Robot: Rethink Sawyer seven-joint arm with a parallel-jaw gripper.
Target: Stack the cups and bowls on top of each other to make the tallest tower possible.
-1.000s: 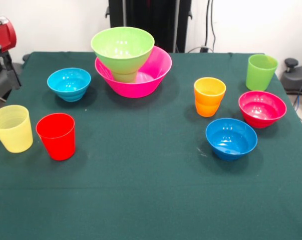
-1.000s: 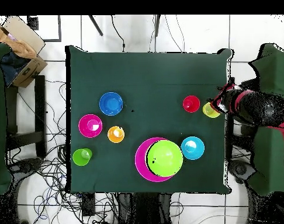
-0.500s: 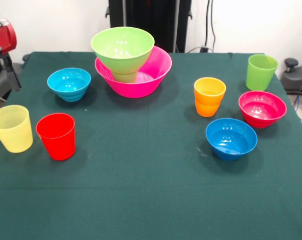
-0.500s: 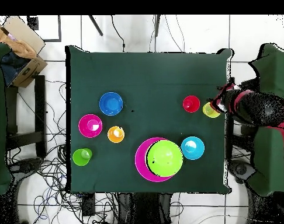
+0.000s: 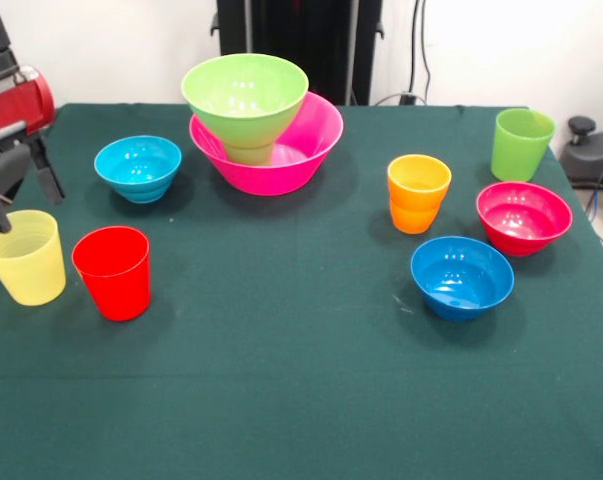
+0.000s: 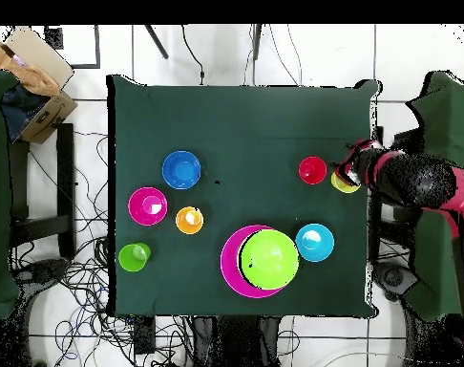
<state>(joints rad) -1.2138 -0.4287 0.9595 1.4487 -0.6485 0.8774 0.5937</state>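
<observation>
We see the gripper (image 5: 21, 190) at the table's (image 5: 301, 400) side edge, right above the pale yellow cup (image 5: 23, 256). Its two dark fingers (image 5: 49, 178) are spread wide, one finger tip at the cup's rim; nothing is held. The red cup (image 5: 112, 272) stands just beside the yellow cup, toward the table's middle, close enough to crowd that side of the gripper. The light blue bowl (image 5: 138, 167) sits further along the same edge, clear of the arm.

The tower (image 5: 261, 120) sits near the far edge in the front view: a large pink bowl (image 5: 316, 140) with a small cup upside down in it, and the lime green bowl (image 5: 245, 95) resting on that cup, rim up and empty. The small cup (image 5: 249, 153) shows only in the front view; from overhead the green bowl (image 6: 268, 259) hides it and covers most of the pink bowl (image 6: 231, 263).

On the side of the table opposite the arm the orange cup (image 5: 418, 193), magenta bowl (image 5: 523, 217), darker blue bowl (image 5: 462, 276) and taller lime green cup (image 5: 522, 144) stand apart from each other, all upright, all empty.

Overhead shows the red and black arm (image 6: 417, 182) reaching in across the table edge, its end over the yellow cup (image 6: 347, 182), red cup (image 6: 312, 170) next to it. Outside the table, overhead only, we note a cardboard box (image 6: 31, 72) at one corner and loose cables (image 6: 83, 287) on the floor.
</observation>
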